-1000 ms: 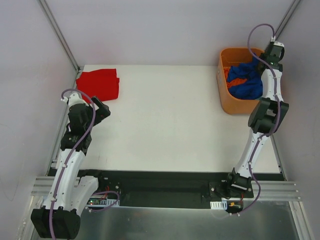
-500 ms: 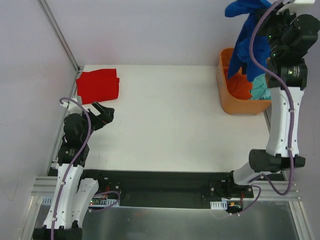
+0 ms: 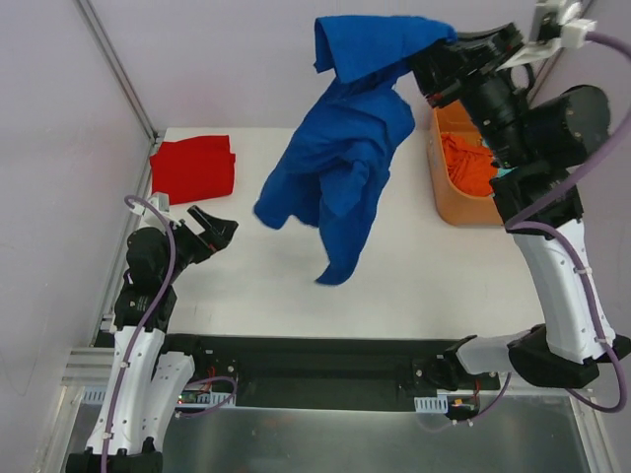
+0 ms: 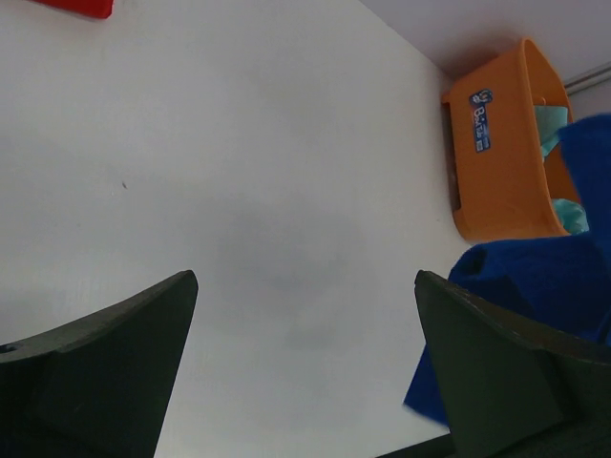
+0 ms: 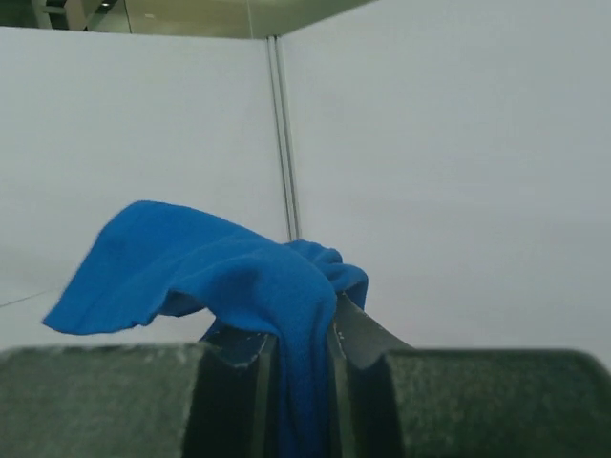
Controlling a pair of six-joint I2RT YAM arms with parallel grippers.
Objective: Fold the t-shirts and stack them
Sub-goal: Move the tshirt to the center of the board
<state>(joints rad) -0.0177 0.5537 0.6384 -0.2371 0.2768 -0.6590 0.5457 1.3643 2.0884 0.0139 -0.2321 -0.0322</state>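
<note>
The royal-blue t-shirt (image 3: pixel 340 168) hangs in the air above the counter (image 3: pixel 444 276), over its centre and toward 1 o'clock. It is bunched at the top and trails down unfolded. The right pincer (image 3: pixel 432 57) is clenched on one gathered edge of it; the right wrist view shows the cloth (image 5: pixel 277 286) pinched between the jaws. Judgement: the high hold lets the shirt fall clear of the orange tub (image 3: pixel 449 197) at 2 o'clock before it is laid flat. An orange t-shirt (image 3: pixel 468 163) and a teal one (image 4: pixel 554 124) lie in that tub, unfolded. A red t-shirt (image 3: pixel 194 168) lies folded at 10 o'clock, probably the base of the stack. The left pincer (image 3: pixel 212 229) hovers at 8 o'clock, released and empty, placed to receive a free edge.
</note>
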